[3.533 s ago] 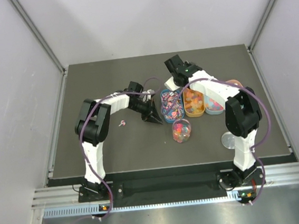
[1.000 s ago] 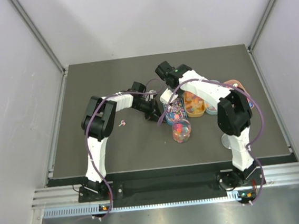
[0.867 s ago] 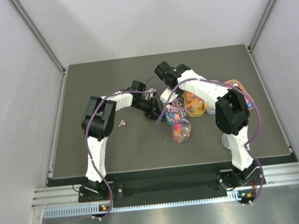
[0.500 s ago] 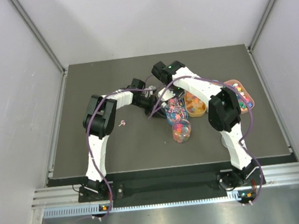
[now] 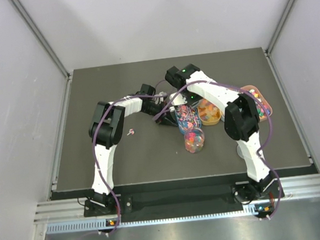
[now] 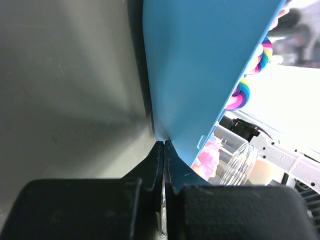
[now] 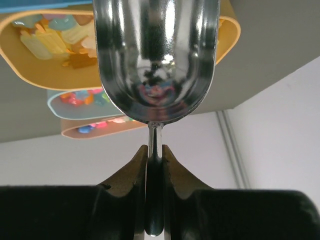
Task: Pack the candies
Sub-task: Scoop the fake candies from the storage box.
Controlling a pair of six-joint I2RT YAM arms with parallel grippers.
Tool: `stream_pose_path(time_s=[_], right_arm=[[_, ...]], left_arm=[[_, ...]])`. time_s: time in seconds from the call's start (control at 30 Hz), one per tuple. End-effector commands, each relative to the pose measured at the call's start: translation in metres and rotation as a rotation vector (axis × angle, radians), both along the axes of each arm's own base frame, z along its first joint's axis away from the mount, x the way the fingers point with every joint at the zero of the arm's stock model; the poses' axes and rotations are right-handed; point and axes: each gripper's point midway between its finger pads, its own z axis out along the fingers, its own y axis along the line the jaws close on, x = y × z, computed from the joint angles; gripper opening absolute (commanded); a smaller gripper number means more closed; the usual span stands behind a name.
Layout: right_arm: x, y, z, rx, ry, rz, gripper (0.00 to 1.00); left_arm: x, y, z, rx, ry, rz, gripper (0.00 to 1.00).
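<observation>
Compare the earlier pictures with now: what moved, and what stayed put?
The right claw, clamped on the shiny metal scoop, swung left, uncovering the orange oval tray at far right. The left claw, shut against the blue oval tray's outer side, reached slightly farther right. The clear round jar stayed put.

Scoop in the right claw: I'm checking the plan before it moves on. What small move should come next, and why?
Probably lower the scoop into the candies in the blue tray and push forward. Its bowl looks empty, the right claw grips its handle, and the left claw is shut at that tray's edge, seemingly steadying it.
</observation>
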Motion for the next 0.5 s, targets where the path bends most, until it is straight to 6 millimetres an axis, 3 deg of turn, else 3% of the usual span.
stream_pose_path(time_s=[0.0,0.17,0.3,0.47], right_arm=[[-0.041,0.022,-0.037,0.174,0.177,-0.091,0.0],[-0.051,0.02,-0.035,0.244,0.182,-0.173,0.0],[-0.067,0.026,-0.041,0.332,0.195,-0.24,0.0],[-0.081,0.018,-0.051,0.368,0.175,-0.281,0.0]], left_arm=[[0.013,-0.011,0.02,-0.064,-0.08,-0.015,0.0],[0.013,-0.011,0.021,-0.063,-0.088,-0.021,0.0],[0.012,-0.01,0.023,-0.061,-0.097,-0.024,0.0],[0.012,-0.008,0.029,-0.057,-0.122,-0.033,0.0]])
